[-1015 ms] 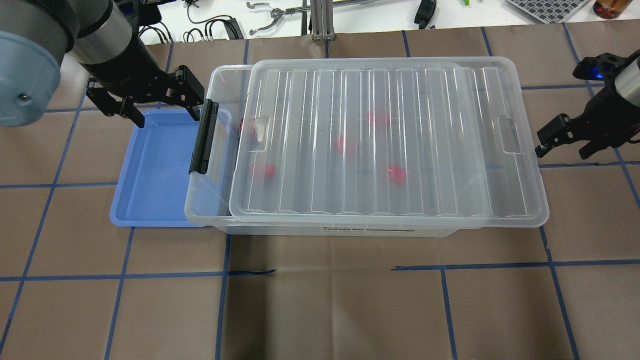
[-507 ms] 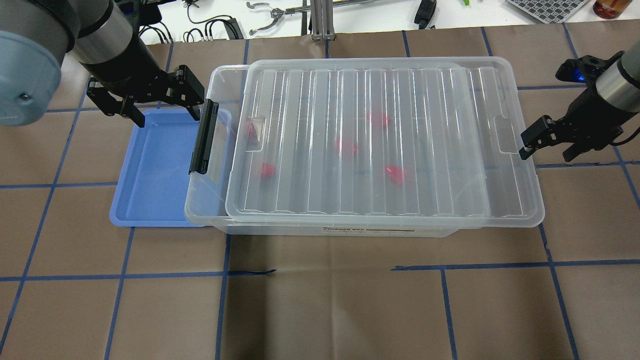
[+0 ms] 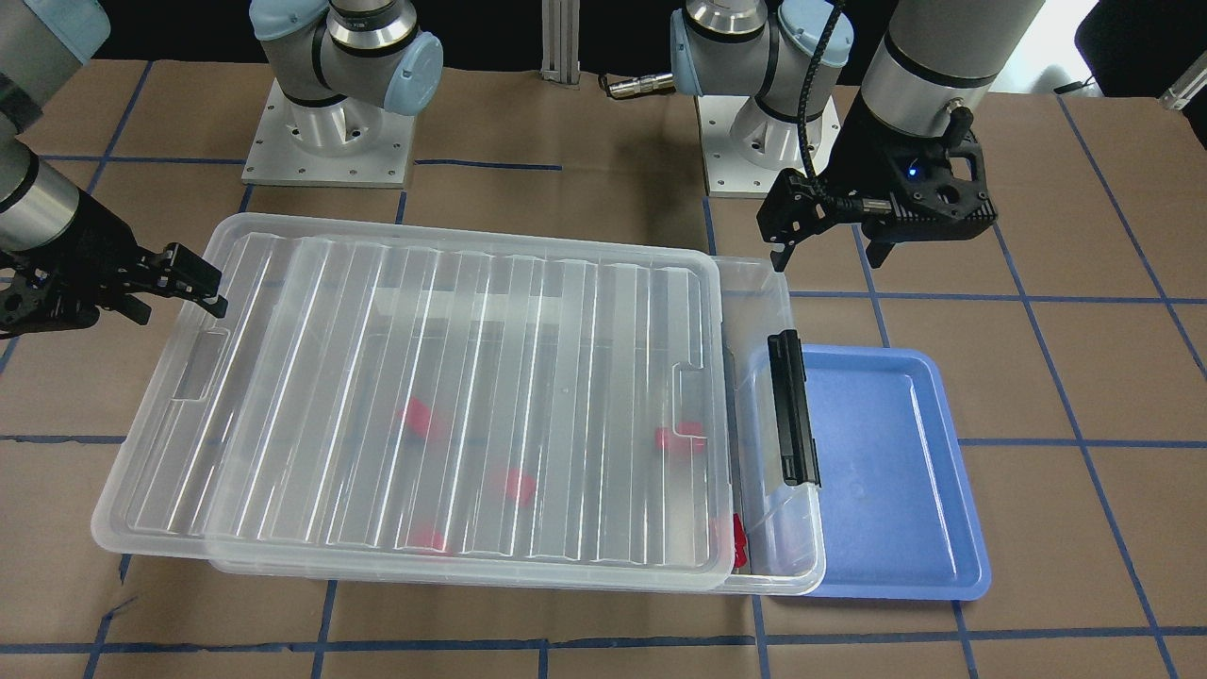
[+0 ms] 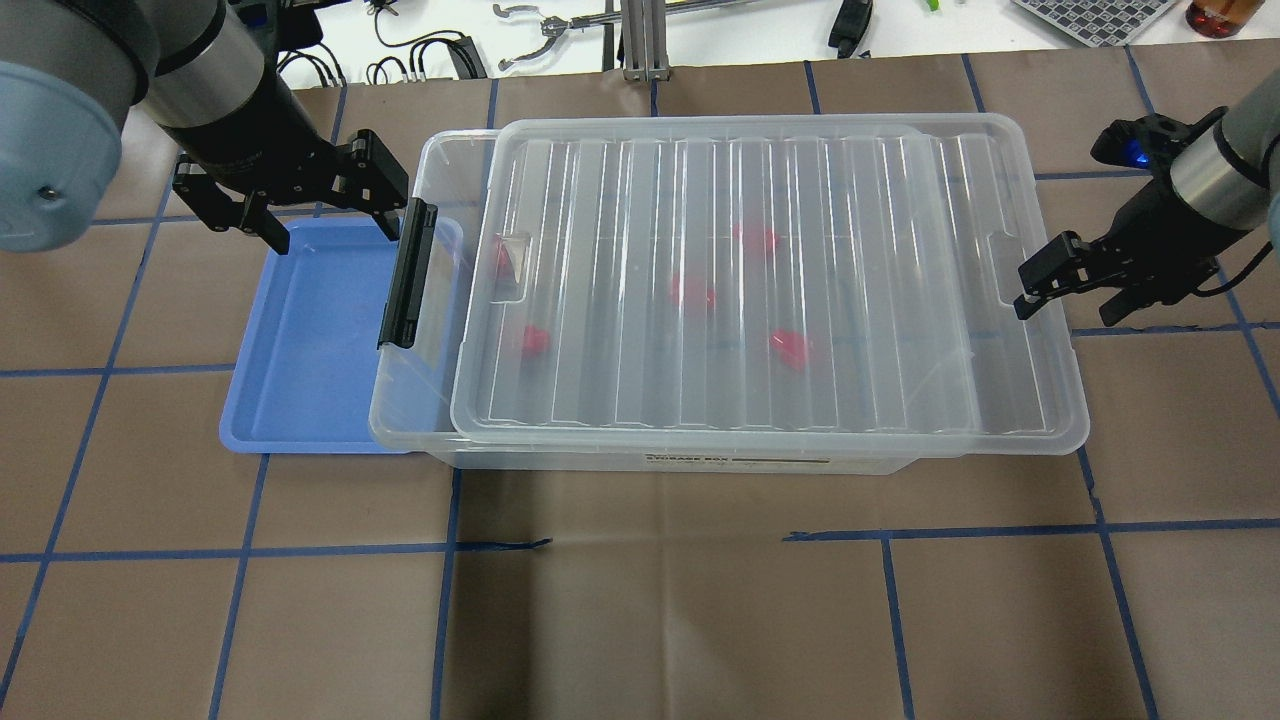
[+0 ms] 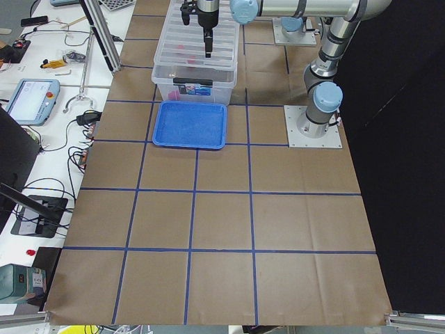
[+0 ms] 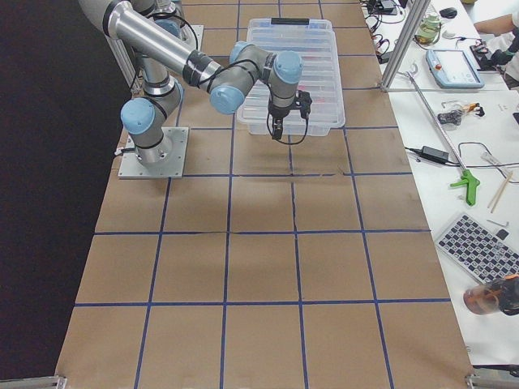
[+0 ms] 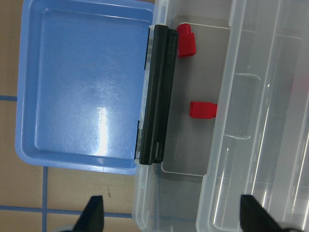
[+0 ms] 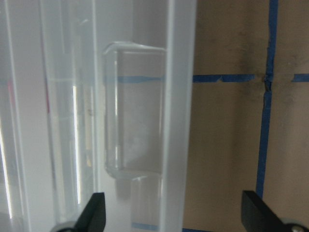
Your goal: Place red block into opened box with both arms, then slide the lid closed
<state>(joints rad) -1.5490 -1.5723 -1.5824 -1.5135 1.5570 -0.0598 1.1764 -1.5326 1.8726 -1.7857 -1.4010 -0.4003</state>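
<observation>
Advancing over last second: right hand (image 4: pixel 1066 306), spread wide and empty, now straddles short rim of lid (image 4: pixel 760 290) nearest desk's right edge. Lid nudged toward latch (image 4: pixel 408 272). Red blocks (image 4: pixel 788 347) inside box (image 4: pixel 430 400). Gap remains at latch end, so closing judged unfinished. Left hand (image 4: pixel 332 235) wide, empty, above blue tray (image 4: pixel 310 350).
</observation>
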